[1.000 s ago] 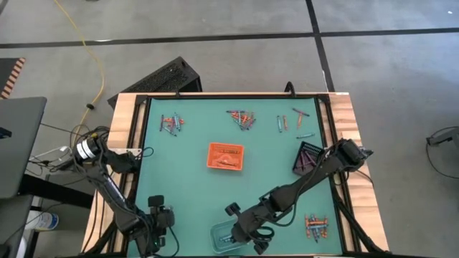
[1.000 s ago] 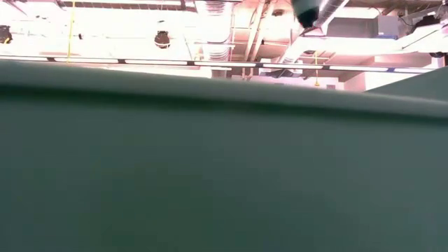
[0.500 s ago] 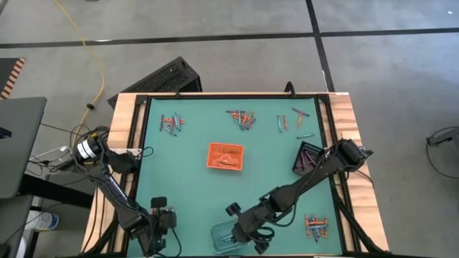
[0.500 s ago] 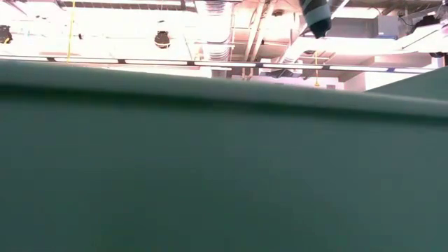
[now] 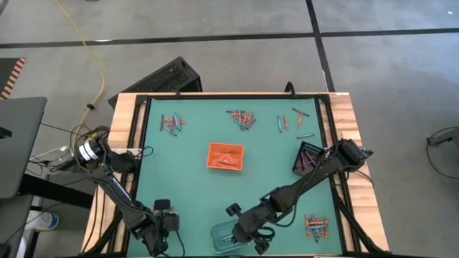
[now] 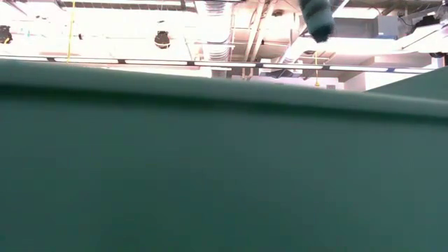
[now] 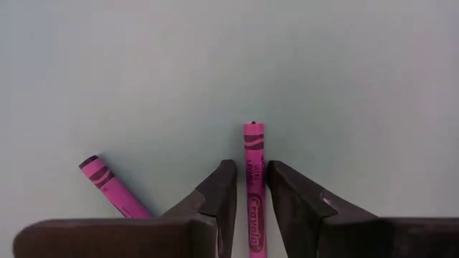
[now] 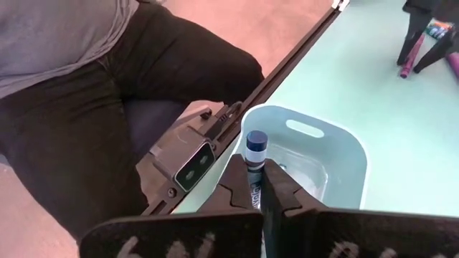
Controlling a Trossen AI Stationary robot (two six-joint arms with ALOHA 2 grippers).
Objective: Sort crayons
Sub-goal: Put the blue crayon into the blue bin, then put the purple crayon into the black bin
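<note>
green mat (image 5: pixel 193 193), left hand (image 7: pixel 247 188) around magenta crayon (image 7: pixel 253 154)

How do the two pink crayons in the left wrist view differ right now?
The upright pink crayon sits between the left gripper's jaws, which are closing on it; the slanted pink crayon lies free on the green mat, off to one side. The upright one points straight away from the camera; the loose one lies at an angle, its lower end hidden behind the gripper. Both share the pink wrapper with dark bands.

trays 3 — orange (image 5: pixel 226 156), black (image 5: pixel 306 158), clear (image 5: pixel 228 238) | crayon heaps (image 5: pixel 172 124) 5 — arms 2
</note>
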